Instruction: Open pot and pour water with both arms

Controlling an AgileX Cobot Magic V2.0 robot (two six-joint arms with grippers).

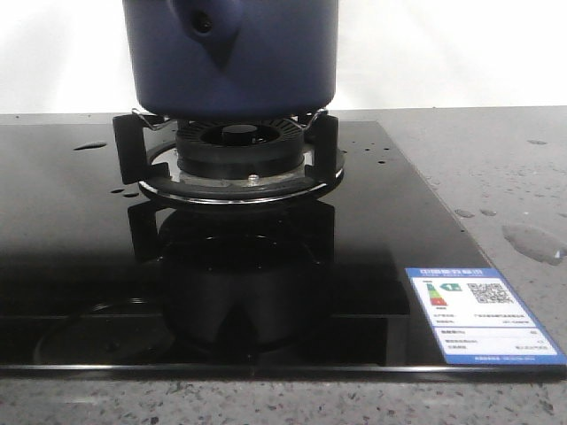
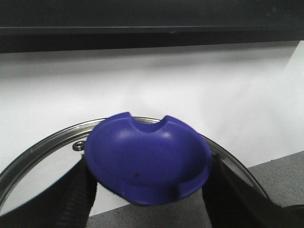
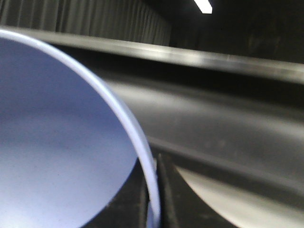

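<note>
Pot sits on burner. Left gripper clamps lid knob, lid off for pouring. Right gripper pinches bowl rim (blurry, probably receiving vessel).

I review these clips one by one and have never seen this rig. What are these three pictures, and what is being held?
A two-armed robot films itself. The front view looks forward over a black glass hob: the pot sits on the burner stand, and drops of water lie on the grey counter. The other two views come from cameras on the wrists. The left gripper is closed on the blue knob of a glass lid. The right gripper pinches the thin rim of a pale blue round vessel, blurred at this range.
</note>
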